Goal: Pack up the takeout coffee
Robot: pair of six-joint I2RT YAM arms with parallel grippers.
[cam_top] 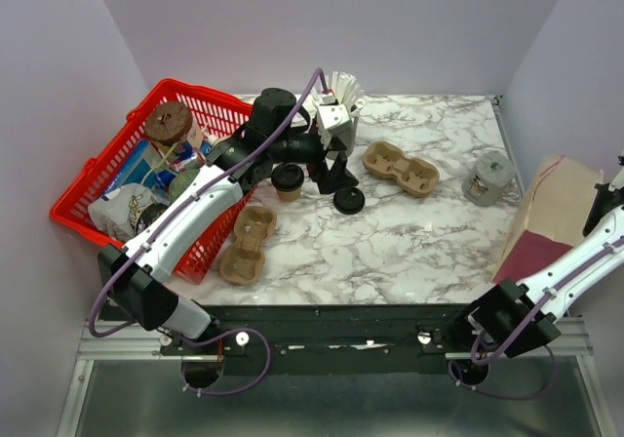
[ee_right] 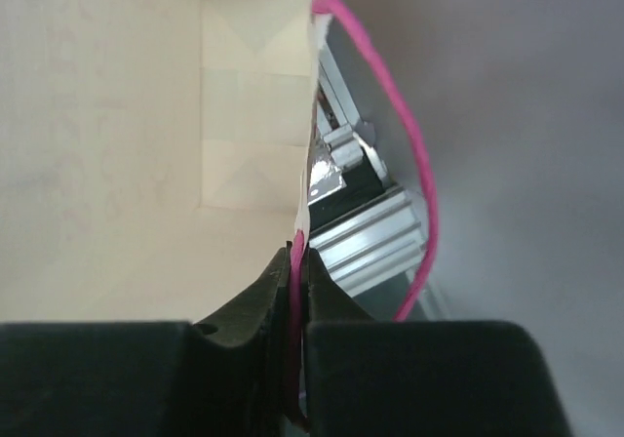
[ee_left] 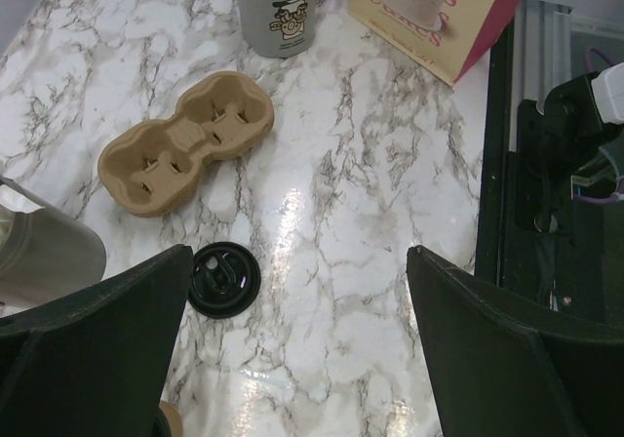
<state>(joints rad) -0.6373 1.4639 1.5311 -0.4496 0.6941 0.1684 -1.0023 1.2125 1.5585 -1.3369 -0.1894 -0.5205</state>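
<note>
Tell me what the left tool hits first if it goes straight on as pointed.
The left tool would probably meet the paper bag or the wall on the right; the round black plastic lid sits well below that line.

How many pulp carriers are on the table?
2. The far carrier lies back-right of the lid; the near carrier lies front left, beside the basket. The basket's clutter may hide others.
</note>
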